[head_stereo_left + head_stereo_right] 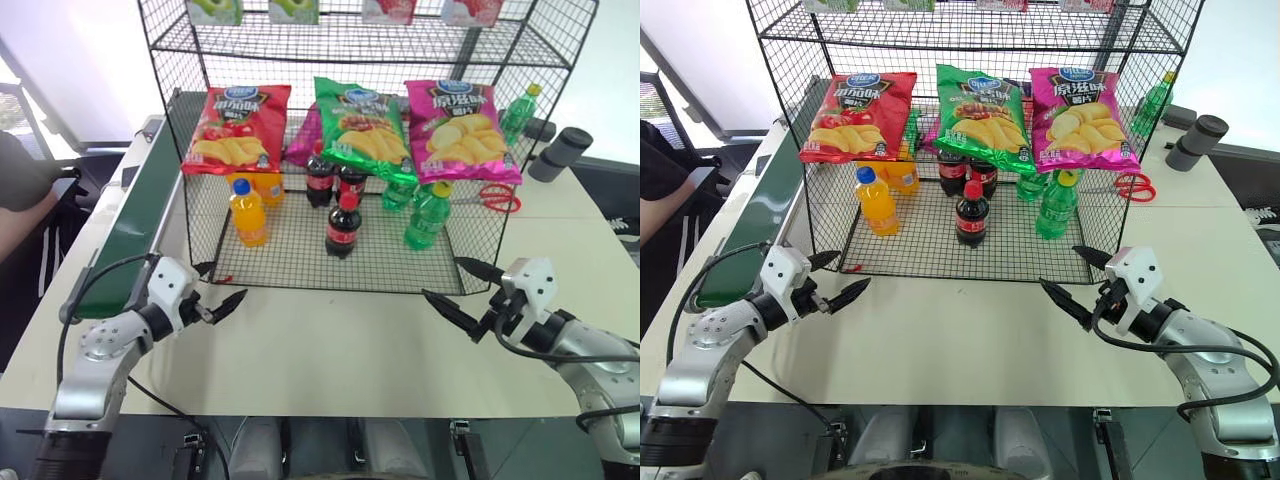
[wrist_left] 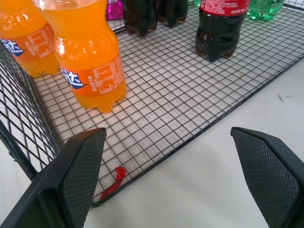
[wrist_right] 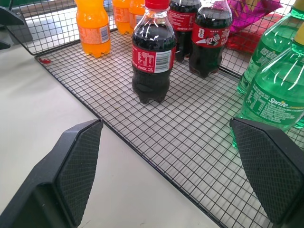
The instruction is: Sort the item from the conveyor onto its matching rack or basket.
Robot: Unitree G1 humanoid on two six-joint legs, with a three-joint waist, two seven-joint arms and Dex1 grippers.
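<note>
A cola bottle (image 1: 343, 225) with a red cap and red label stands upright near the front middle of the black wire basket (image 1: 290, 262), in front of two like bottles (image 1: 335, 180). In the right wrist view a green bottle is the nearest one. My left gripper (image 1: 222, 281) hovers open and empty over the white table by the basket's front left corner. On the other side, my right gripper (image 1: 441, 277) is open and empty by the front right corner. The dark green conveyor (image 1: 130, 225) runs along the left with no item on the part I see.
Orange soda bottles (image 1: 248, 212) stand at the basket's left and green bottles (image 1: 428, 215) at its right. Chip bags (image 1: 360, 125) lie on the shelf above. Red scissors (image 1: 497, 197) and a grey cylinder (image 1: 560, 152) lie right of the rack. A person's arm (image 1: 20, 195) shows at far left.
</note>
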